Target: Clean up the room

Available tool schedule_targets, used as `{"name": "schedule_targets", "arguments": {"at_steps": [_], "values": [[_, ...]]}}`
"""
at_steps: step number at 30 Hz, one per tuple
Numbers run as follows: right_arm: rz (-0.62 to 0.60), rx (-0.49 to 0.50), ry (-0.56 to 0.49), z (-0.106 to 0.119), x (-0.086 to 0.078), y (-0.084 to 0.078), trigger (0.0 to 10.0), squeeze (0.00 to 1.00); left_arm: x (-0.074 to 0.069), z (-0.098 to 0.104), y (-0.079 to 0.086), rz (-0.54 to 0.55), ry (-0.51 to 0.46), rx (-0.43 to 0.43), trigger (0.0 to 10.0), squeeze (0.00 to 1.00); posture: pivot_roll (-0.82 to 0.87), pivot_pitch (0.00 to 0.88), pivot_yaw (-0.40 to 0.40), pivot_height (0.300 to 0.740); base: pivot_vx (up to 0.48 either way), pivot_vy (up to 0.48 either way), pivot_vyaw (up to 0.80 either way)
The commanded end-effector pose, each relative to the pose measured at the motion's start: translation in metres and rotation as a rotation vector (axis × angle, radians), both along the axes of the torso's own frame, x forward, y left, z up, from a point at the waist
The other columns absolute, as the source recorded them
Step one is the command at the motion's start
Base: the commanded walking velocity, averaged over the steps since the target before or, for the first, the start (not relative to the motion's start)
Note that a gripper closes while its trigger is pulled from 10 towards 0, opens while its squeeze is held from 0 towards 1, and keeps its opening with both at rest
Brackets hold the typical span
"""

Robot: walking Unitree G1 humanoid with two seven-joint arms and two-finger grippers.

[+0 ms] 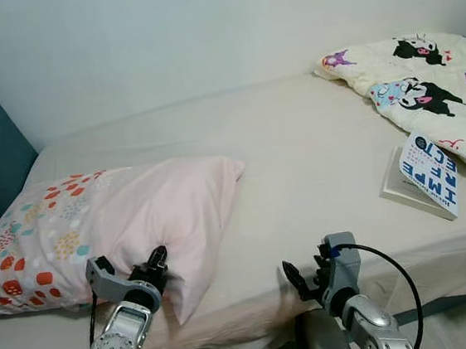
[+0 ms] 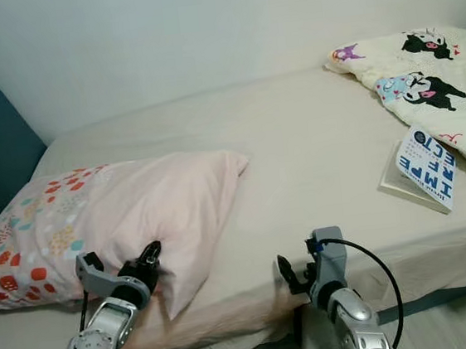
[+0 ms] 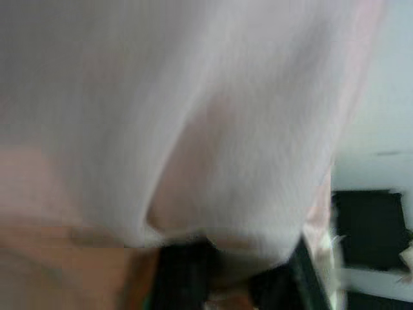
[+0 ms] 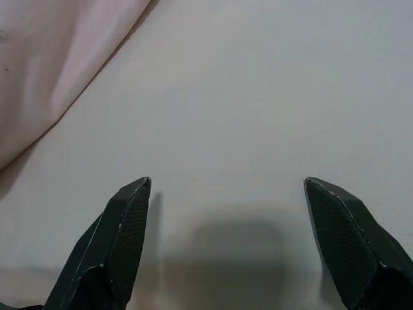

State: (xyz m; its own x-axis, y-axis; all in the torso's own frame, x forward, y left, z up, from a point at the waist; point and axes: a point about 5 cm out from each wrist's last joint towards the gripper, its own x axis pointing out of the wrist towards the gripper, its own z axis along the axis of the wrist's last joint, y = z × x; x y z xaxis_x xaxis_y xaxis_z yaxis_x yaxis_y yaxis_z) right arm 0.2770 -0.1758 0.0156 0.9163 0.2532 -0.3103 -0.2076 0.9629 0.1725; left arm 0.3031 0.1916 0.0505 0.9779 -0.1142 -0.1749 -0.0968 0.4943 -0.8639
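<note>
Pillow (image 1: 129, 219) edge sits pinched in the left tool (image 1: 155, 264). Right tool (image 4: 226, 194) hovers wide open over the bed (image 1: 314, 149), empty. Left wrist view is blurred.

pillow (image 1: 114, 229) left on bed (image 1: 298, 159), book (image 1: 421, 175) right, blanket (image 1: 423, 79) behind

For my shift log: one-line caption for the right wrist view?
Open right pincer poised over bare bed sheet, pink pillow edge nearby.

Soft even light; blurred left wrist view
</note>
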Motion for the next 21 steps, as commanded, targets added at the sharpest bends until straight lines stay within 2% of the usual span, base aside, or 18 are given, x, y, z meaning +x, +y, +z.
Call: {"name": "schedule_targets", "arguments": {"at_steps": [1,2,3,4,5,6,7,8,9,10,11,12,14,15,16,17,20,21], "values": [[-0.008,0.001,0.015,-0.004,-0.002,0.0,10.0,0.0,0.009,0.012,0.007,-0.047,-0.035,0.18,0.0,0.0,-0.12,0.114,0.037,0.581,0.0,0.0,0.0],[-0.009,0.001,0.016,-0.004,-0.002,0.0,10.0,0.0,0.015,0.017,0.012,-0.096,-0.036,0.343,0.0,0.0,-0.11,0.112,0.036,0.581,0.0,0.0,0.0],[-0.008,0.001,0.016,-0.004,-0.002,0.0,10.0,0.0,0.018,0.02,0.015,-0.131,-0.032,0.465,0.0,0.0,-0.11,0.112,0.036,0.581,0.0,0.0,0.0],[-0.008,0.001,0.016,-0.004,-0.002,0.0,10.0,0.0,0.018,0.02,0.015,-0.131,-0.032,0.465,0.0,0.0,-0.11,0.112,0.036,0.581,0.0,0.0,0.0],[-0.008,0.001,0.016,-0.004,-0.002,0.001,10.0,0.0,0.025,0.028,0.024,-0.171,-0.028,0.652,0.0,0.0,-0.12,0.113,0.038,0.581,0.0,0.0,0.0],[-0.007,0.001,0.015,-0.004,-0.003,0.001,10.0,0.0,0.029,0.033,0.031,-0.194,-0.025,0.771,0.0,0.0,-0.12,0.113,0.038,0.581,0.0,0.0,0.0],[-0.007,0.001,0.015,-0.004,-0.003,0.001,10.0,0.0,0.029,0.033,0.031,-0.194,-0.025,0.771,0.0,0.0,-0.12,0.113,0.038,0.581,0.0,0.0,0.0],[-0.007,0.002,0.016,-0.004,-0.003,0.001,10.0,0.0,0.037,0.044,0.041,-0.24,-0.018,0.99,0.0,0.0,-0.12,0.112,0.038,0.581,0.0,0.0,0.0],[-0.007,0.002,0.016,-0.004,-0.003,0.001,10.0,0.0,0.037,0.044,0.041,-0.24,-0.018,0.99,0.0,0.0,-0.12,0.112,0.038,0.581,0.0,0.0,0.0],[-0.008,0.002,0.015,-0.004,-0.003,0.001,10.0,0.0,0.044,0.058,0.052,-0.277,-0.011,1.226,0.0,0.0,-0.12,0.113,0.041,0.581,0.0,0.0,0.0],[-0.01,0.004,0.014,-0.004,-0.004,0.001,10.0,0.0,0.055,0.081,0.068,-0.305,0.003,1.522,0.0,0.0,-0.13,0.114,0.044,0.581,0.0,0.0,0.0],[-0.01,0.004,0.014,-0.004,-0.004,0.001,10.0,0.0,0.055,0.081,0.068,-0.305,0.003,1.522,0.0,0.0,-0.13,0.114,0.044,0.581,0.0,0.0,0.0],[-0.012,0.005,0.014,-0.004,-0.004,0.002,10.0,0.0,0.061,0.096,0.077,-0.31,0.019,1.665,0.0,0.0,-0.13,0.116,0.044,0.581,0.0,0.0,0.0],[-0.012,0.005,0.014,-0.004,-0.004,0.002,10.0,0.0,0.061,0.096,0.077,-0.31,0.019,1.665,0.0,0.0,-0.13,0.116,0.044,0.581,0.0,0.0,0.0],[-0.013,0.006,0.013,-0.004,-0.004,0.002,10.0,0.0,0.064,0.102,0.081,-0.311,0.033,1.744,0.0,0.0,-0.13,0.116,0.044,0.581,0.0,0.0,0.0],[-0.013,0.006,0.013,-0.004,-0.004,0.002,10.0,0.0,0.064,0.102,0.081,-0.311,0.033,1.744,0.0,0.0,-0.13,0.116,0.044,0.581,0.0,0.0,0.0],[-0.014,0.005,0.013,-0.005,-0.006,0.002,10.0,0.0,0.07,0.122,0.096,-0.324,0.101,1.928,0.0,0.0,-0.14,0.12,0.05,0.581,0.0,0.0,0.0],[-0.014,0.005,0.013,-0.005,-0.006,0.002,10.0,0.0,0.07,0.122,0.096,-0.324,0.101,1.928,0.0,0.0,-0.14,0.12,0.05,0.581,0.0,0.0,0.0]]}}
